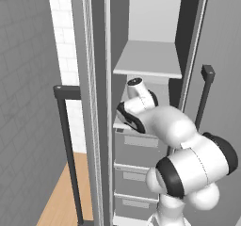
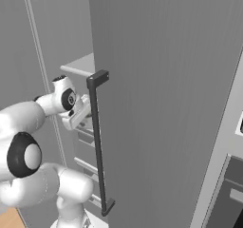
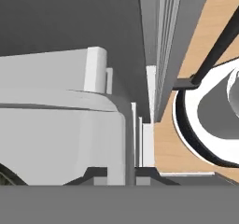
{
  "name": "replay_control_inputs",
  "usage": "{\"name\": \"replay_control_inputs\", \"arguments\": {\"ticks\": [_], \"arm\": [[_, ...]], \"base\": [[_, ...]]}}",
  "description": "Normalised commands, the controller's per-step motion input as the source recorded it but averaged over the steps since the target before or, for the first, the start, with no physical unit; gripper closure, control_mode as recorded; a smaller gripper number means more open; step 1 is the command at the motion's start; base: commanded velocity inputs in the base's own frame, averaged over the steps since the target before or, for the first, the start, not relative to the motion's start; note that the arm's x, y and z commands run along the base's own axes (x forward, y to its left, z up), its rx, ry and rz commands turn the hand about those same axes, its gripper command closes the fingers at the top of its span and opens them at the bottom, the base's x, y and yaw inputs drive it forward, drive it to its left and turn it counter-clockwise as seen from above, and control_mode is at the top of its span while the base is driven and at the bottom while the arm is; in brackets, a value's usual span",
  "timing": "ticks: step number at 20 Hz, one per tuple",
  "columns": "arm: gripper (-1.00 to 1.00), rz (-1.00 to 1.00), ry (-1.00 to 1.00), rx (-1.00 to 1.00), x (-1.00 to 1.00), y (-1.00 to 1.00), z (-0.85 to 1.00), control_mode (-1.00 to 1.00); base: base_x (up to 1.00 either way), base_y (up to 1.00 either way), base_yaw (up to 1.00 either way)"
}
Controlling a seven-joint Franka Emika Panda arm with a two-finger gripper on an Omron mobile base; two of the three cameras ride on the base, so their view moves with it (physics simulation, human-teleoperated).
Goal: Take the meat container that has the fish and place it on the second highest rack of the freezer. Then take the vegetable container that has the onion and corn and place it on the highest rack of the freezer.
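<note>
Freezer (image 1: 155, 41) stands open before us, its doors swung wide, each with a black bar handle (image 1: 68, 149). Inside we see the highest rack (image 1: 148, 60) as a flat pale grey shelf, with drawers (image 1: 139, 147) stacked below it; the arm reaches in just beneath that shelf, at the level of the second highest rack, which the arm covers. The hand (image 3: 130, 174) is nearly closed, its fingertips clamping a thin white upright wall, which we judge to be the rim of a white container (image 3: 60, 139); we cannot tell its contents. We judge such a container to be rigid, light and smooth-walled, hence prone to slip or tilt; hold the rim squarely and keep it level.
</note>
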Motion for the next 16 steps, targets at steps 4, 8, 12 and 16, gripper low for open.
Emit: {"name": "replay_control_inputs", "arguments": {"ticks": [4,8,12,16], "arm": [[1.00,-0.05,0.00,0.00,0.76,0.00,-0.30,-1.00],[1.00,-0.02,0.00,0.00,0.81,-0.04,-0.37,-1.00],[1.00,-0.02,-0.02,-0.02,0.51,-0.10,-0.53,-1.00],[-1.00,-0.03,-0.29,-0.11,-0.34,0.02,-0.50,-1.00]], "base": [[0.00,0.00,0.00],[0.00,0.00,0.00],[0.00,0.00,0.00],[0.00,0.00,0.00]]}}
